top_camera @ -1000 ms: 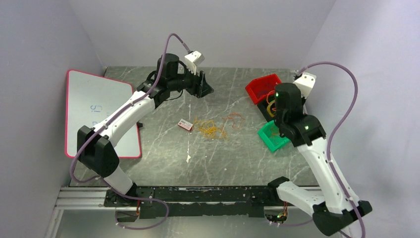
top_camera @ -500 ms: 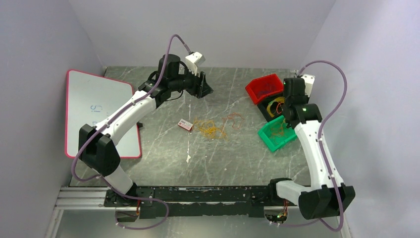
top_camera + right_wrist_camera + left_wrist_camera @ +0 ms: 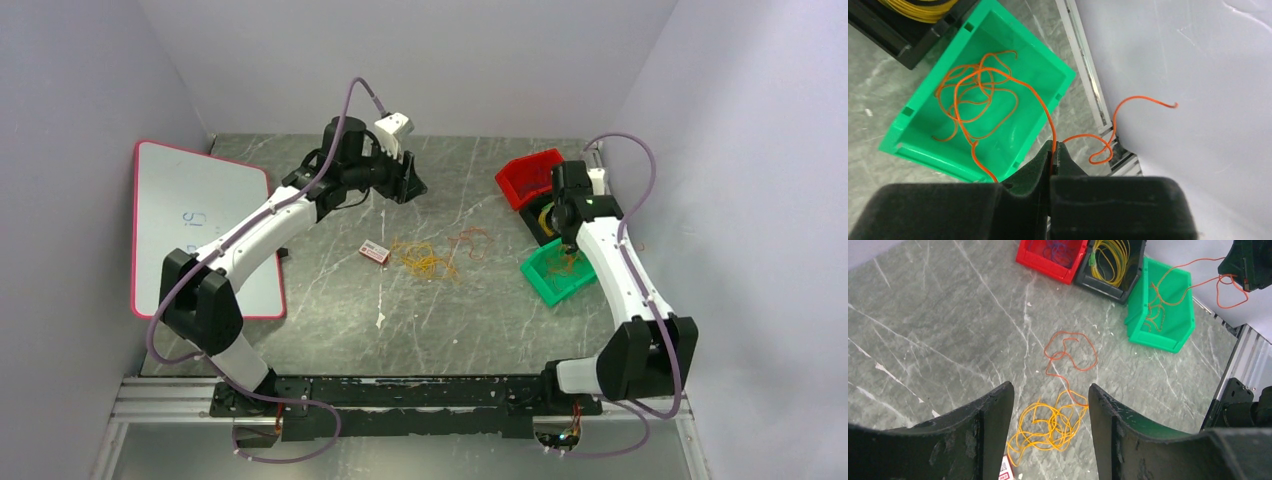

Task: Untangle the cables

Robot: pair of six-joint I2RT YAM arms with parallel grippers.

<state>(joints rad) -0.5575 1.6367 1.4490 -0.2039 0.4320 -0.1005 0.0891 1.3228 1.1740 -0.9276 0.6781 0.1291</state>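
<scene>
The right pincer [image 3: 1053,150] pinches an orange wire [image 3: 1143,97], likely to drop it in the green bin [image 3: 1048,55] below (left pincer [image 3: 1050,400] hangs spread above the tangle [image 3: 1048,422]).

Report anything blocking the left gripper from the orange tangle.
Nothing visible does. The left gripper, jaws open, hangs in the air beyond the orange tangle, only table between; a small box lies beside the tangle.

The right arm [image 3: 622,290] is drawn in from the right wall, its elbow carried left and lower. Its wrist is lowered, so the right claw [image 3: 1053,150], pinched on an orange cable [image 3: 998,71], is now placed over the green bin [image 3: 1060,67]. The left claw [image 3: 1050,405] has barely moved.
</scene>
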